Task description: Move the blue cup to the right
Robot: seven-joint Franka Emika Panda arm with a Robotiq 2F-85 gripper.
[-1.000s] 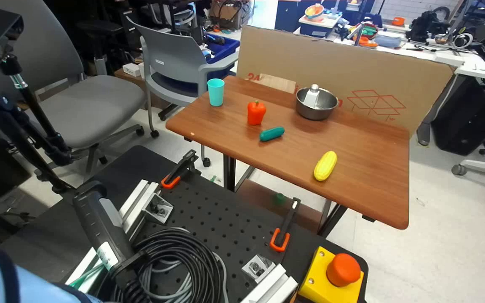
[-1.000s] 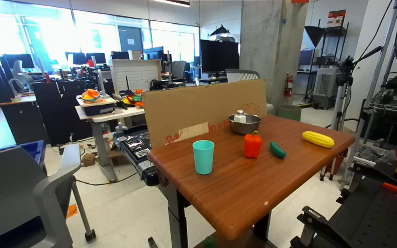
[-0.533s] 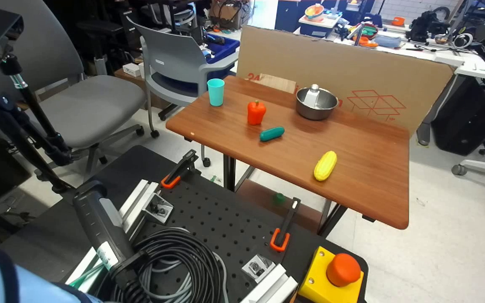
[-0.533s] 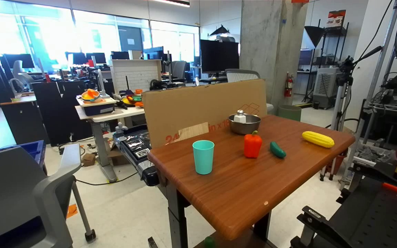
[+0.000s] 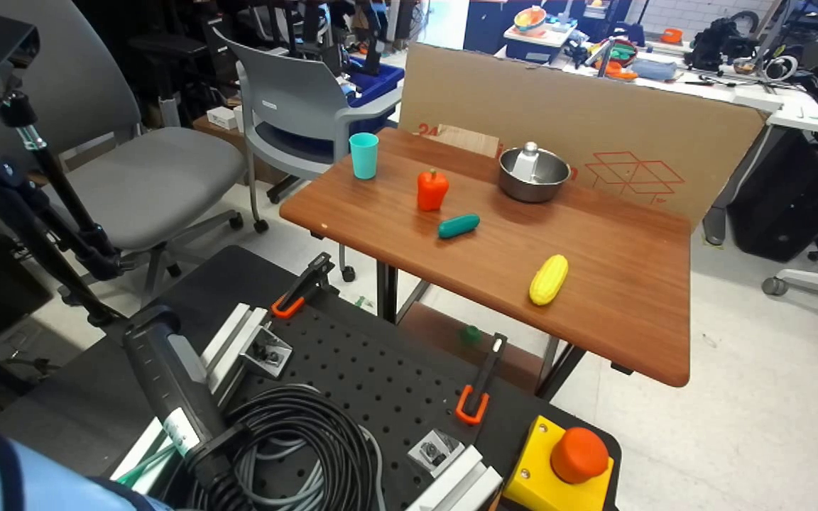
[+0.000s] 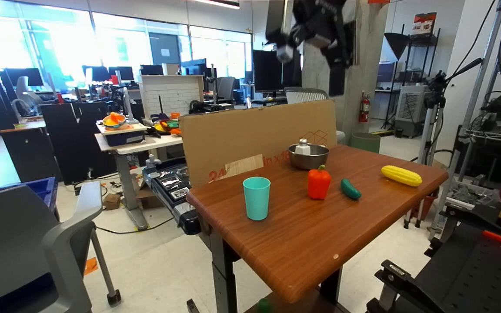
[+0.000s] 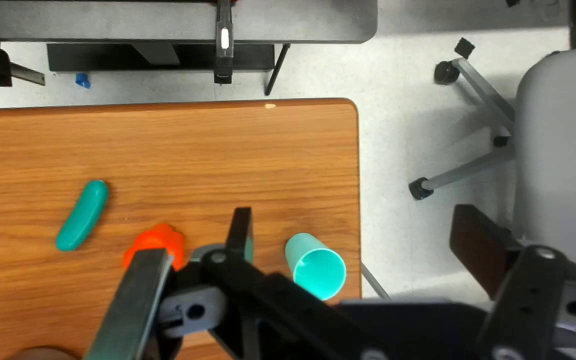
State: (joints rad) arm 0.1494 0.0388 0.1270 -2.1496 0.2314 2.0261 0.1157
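Your black two-fingered claw has its fingers spread wide apart; an exterior view shows it blurred, high above the level of the brown wood-grain table. Looking down in the wrist view, you see the teal-blue tapered plastic cup framed in the gap, standing upright on the table below, near one end and well apart from the claw. Farther along you have an orange-red bell pepper, partly covered by the claw in the wrist view, and near it a green cucumber-shaped piece. Toward an upright brown cardboard sheet sits a dull metal bowl holding a white, silver-topped container. Farthest from the cup lies a ridged yellow corn cob.
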